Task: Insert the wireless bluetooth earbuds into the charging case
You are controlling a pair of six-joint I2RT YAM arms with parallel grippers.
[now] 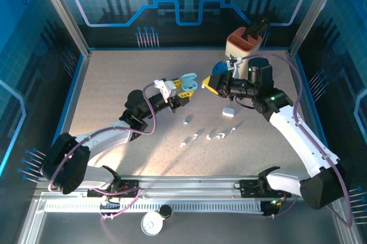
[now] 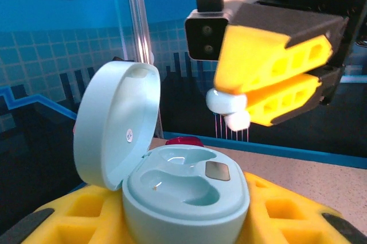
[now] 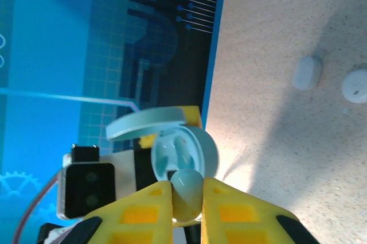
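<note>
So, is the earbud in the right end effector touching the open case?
Apart. Left wrist view shows background between the earbud and the case below it.

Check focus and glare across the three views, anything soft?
Left wrist: charging case sharp, right claw and its earbud soft. Right wrist: earbud blurred close-up, glare on the table beside the case. Top external: bright patch on the near table.

Cases: 2.
Open case (image 1: 189, 81), pale, in left gripper (image 1: 184, 90): 1.
Shut case (image 1: 229, 112), white, on table (image 1: 114, 95) right of centre: 1.
Earbuds: about 7.
Loose earbuds (image 1: 211, 136), near table: about 6, too small for a firm count.
Held earbud (image 2: 225, 101), in right gripper (image 3: 188, 197): 1.
Brown holder (image 1: 243, 42), far: 1.
</note>
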